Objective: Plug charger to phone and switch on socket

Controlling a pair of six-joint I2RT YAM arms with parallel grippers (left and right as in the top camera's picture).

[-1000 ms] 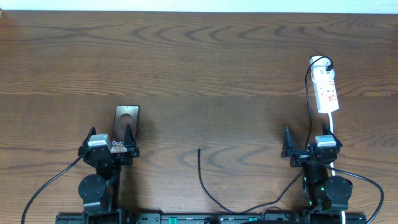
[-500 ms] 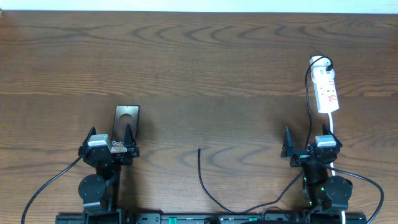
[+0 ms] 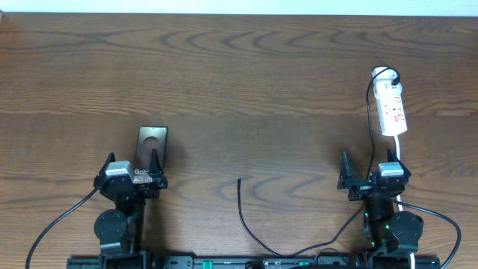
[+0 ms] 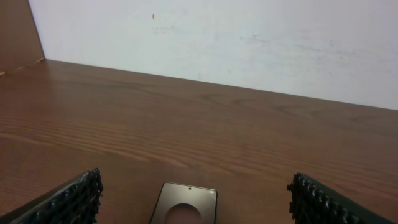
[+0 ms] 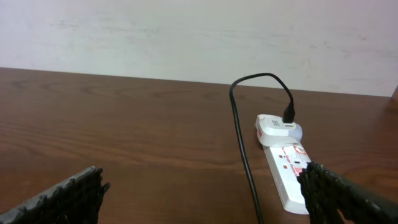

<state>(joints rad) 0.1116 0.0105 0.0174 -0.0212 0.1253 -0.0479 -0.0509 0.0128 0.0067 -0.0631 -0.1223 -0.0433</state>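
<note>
Wood table (image 3: pixel 239 75) fills overhead frame. Both arms folded low at bottom edge, wrists pointing up-frame. Left gripper (image 3: pixel 133 157) lower left, fingers spread wide, holding nothing. Right gripper (image 3: pixel 367 168) lower right, same deal: wide apart, empty. Socket (image 3: pixel 392 108) upper right, up-frame of right gripper. Phone (image 3: pixel 152 142) ring side up, near end between left fingers (image 4: pixel 68 200). Charger (image 3: pixel 243 213) loose tip at lower centre, only overhead catches that. Right wrist view shows cable plugged in at socket's far end.
</note>
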